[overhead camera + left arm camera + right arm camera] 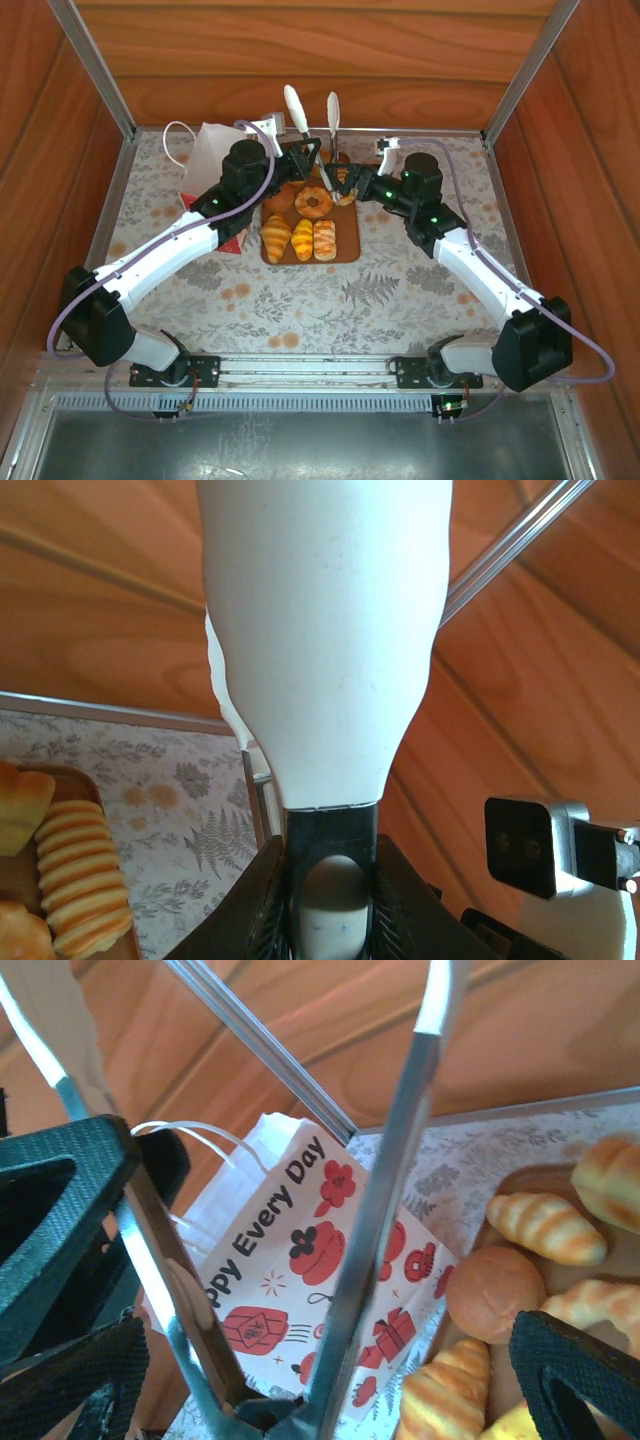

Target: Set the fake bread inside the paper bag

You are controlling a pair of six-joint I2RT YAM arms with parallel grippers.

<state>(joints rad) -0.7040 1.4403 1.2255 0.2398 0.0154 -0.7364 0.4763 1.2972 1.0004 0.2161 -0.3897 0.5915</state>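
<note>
Fake bread lies on a brown board [347, 246]: a ring donut [313, 202], a croissant [276, 238] and striped rolls [325, 240]. The paper bag [205, 160] stands left of the board; in the right wrist view the bag [320, 1250] shows red prints, beside a round bun [495, 1295] and croissants [545, 1225]. My left gripper [305, 152] is shut on metal tongs [312, 120], whose white tips point up and away. The left gripper [333, 900] pinches one tong arm below its white tip [325, 630]. My right gripper [350, 183] hangs over the board's far end. That gripper [320, 1375] is open, the tongs' hinge [270, 1420] between its fingers untouched.
Wooden walls and metal rails [100, 70] close in the table at the back and sides. A striped roll [85, 870] lies at the left in the left wrist view. A black and silver part of the right arm [530, 845] sits close on the right there.
</note>
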